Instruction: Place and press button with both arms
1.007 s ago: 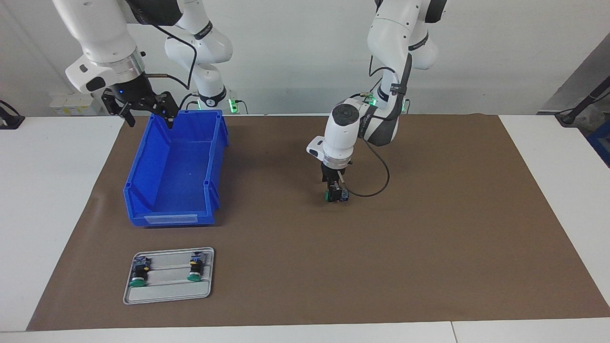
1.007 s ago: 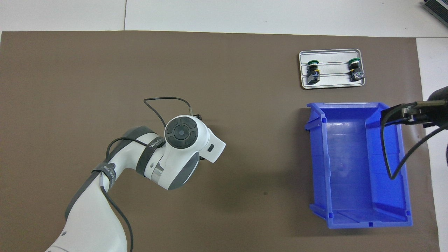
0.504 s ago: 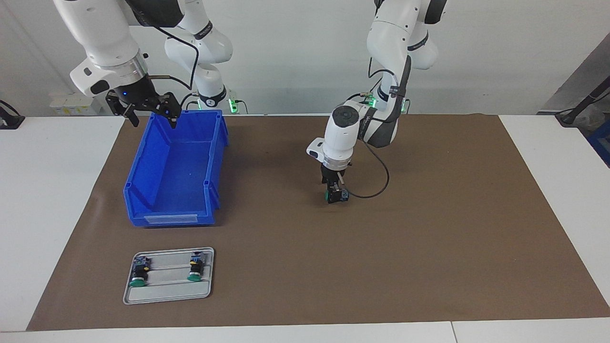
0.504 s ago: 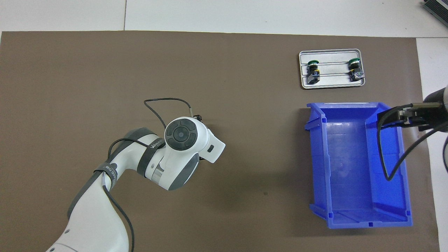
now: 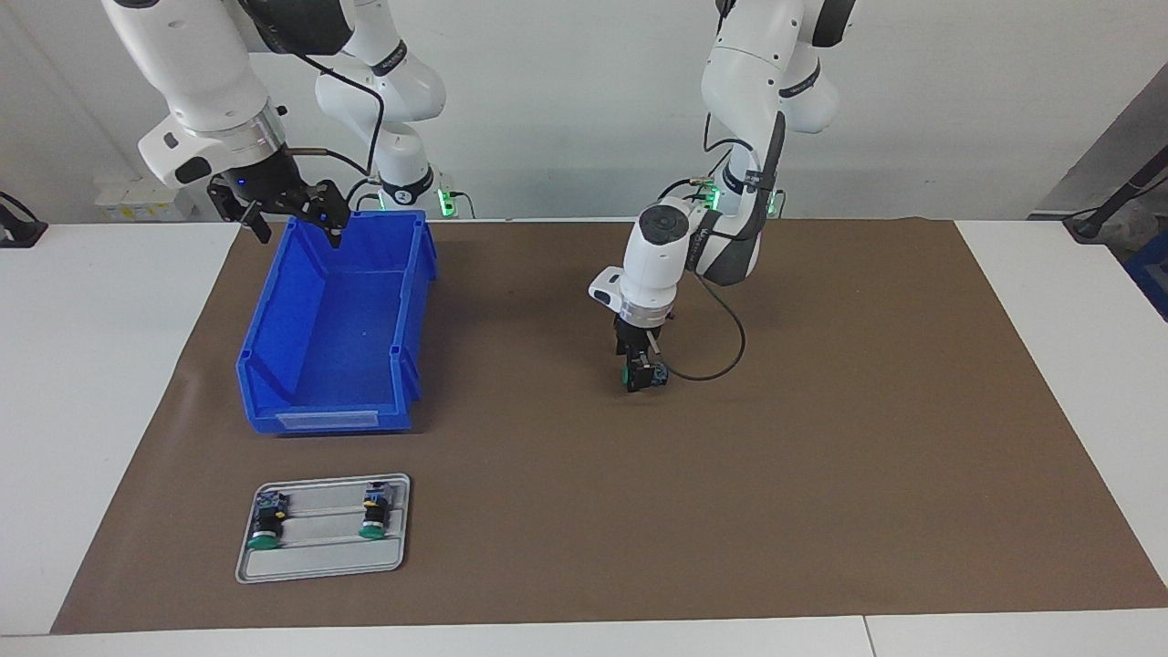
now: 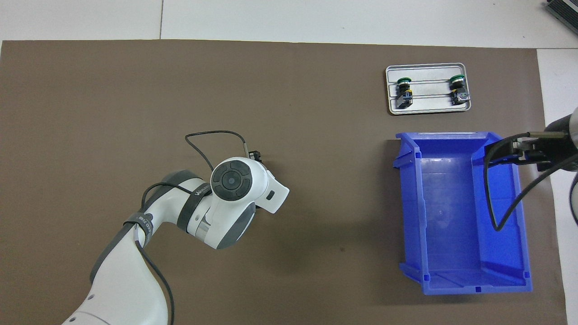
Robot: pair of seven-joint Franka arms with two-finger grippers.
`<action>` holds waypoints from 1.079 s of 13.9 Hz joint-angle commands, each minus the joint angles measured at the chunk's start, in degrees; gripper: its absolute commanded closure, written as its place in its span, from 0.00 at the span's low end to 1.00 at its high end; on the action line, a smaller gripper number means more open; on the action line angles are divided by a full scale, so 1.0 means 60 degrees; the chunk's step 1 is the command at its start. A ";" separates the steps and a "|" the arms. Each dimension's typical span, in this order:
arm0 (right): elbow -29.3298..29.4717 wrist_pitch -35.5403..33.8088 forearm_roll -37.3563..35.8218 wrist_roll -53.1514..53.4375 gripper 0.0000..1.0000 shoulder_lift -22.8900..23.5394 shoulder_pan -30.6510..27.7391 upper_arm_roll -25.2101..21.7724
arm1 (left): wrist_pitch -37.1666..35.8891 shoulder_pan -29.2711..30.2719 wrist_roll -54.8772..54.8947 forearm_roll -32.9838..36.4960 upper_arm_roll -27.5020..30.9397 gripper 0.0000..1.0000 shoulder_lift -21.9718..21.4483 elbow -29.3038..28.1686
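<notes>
In the facing view the left gripper (image 5: 642,372) has barely shifted over the mid-mat, fingers clamped on the button (image 5: 644,375), green cap sideways, low above the bench (image 5: 821,456) (placing looks near); the right gripper (image 5: 290,215) has barely moved over the blue bin (image 5: 333,319), fingers apart and empty. Overhead, the left wrist hides the button; two spares sit in the tray (image 6: 428,108).

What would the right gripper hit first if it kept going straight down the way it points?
Probably the blue bin: the open right gripper hangs over the bin's end nearest the tray, so rim or floor first; depth is unclear.
</notes>
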 commanded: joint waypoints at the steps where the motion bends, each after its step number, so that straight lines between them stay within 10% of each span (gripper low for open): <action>1: -0.0259 0.0114 0.0130 0.0148 0.00 -0.0237 -0.0082 0.0079 | 0.0148 -0.0123 -0.0114 0.0182 0.0184 0.33 -0.0064 -0.0163; 6: -0.0259 0.0391 0.0130 0.0163 0.00 -0.0222 -0.0096 0.0079 | -0.0962 -0.0123 -0.0217 0.0182 0.0316 0.68 -0.0064 0.0494; 15: -0.0244 0.0377 0.0115 0.0089 0.00 -0.0207 -0.0213 0.0065 | -0.3729 0.0504 -0.0129 0.0182 0.0683 0.76 -0.0342 0.2149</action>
